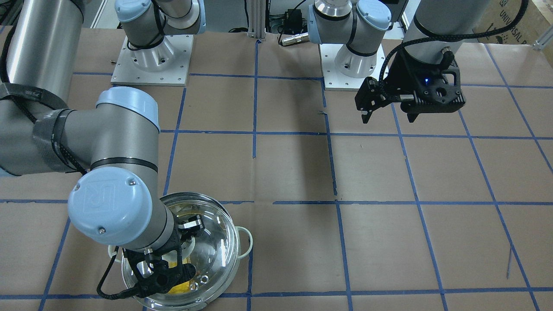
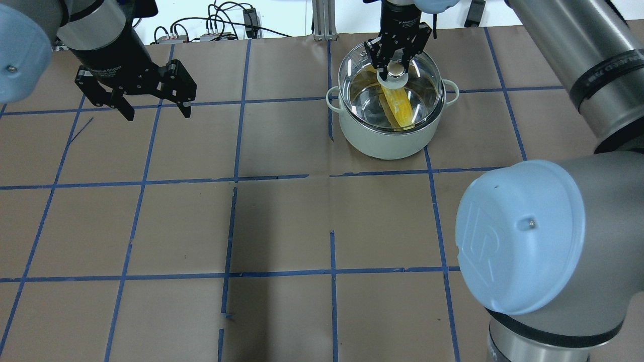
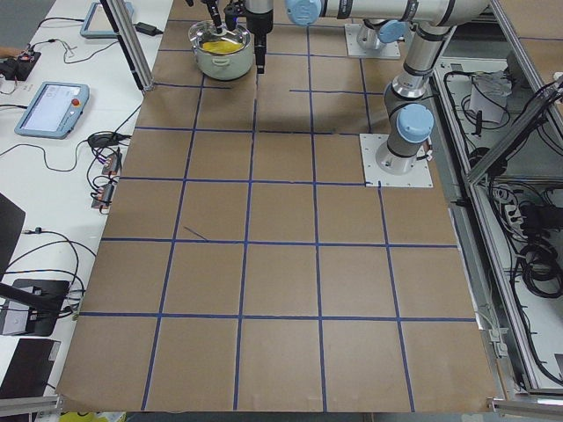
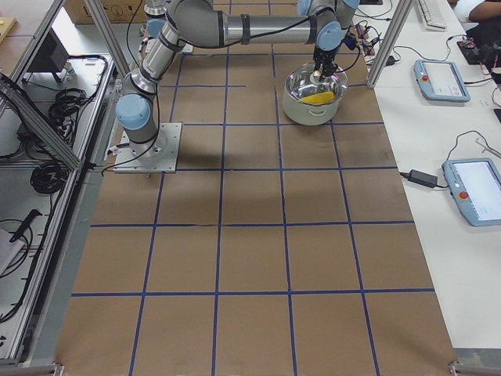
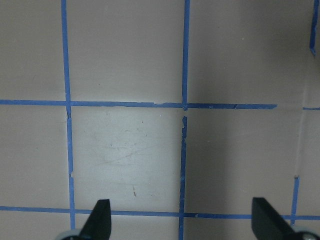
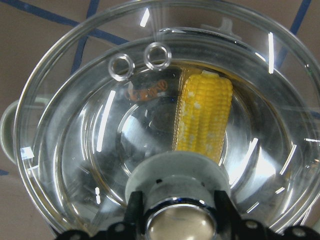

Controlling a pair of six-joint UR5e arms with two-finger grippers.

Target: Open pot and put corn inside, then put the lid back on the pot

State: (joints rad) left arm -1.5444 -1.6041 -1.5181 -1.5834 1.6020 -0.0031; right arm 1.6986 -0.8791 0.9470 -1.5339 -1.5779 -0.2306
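Note:
The mint-green pot (image 2: 387,143) stands at the table's far right of centre. The yellow corn (image 2: 400,108) lies inside it, also clear in the right wrist view (image 6: 205,115). The clear glass lid (image 2: 425,75) is over the pot's mouth; I cannot tell whether it rests on the rim. My right gripper (image 2: 396,70) is shut on the lid's pale knob (image 6: 177,172), one finger on each side. My left gripper (image 2: 157,114) is open and empty above bare table at the far left, far from the pot (image 5: 181,217).
Brown paper with a blue tape grid (image 2: 332,176) covers the table. The two arm bases (image 1: 151,56) stand on white plates at the robot's edge. My right arm's elbow (image 2: 528,236) fills the overhead view's near right. Tablets (image 4: 442,78) lie beyond the table's side.

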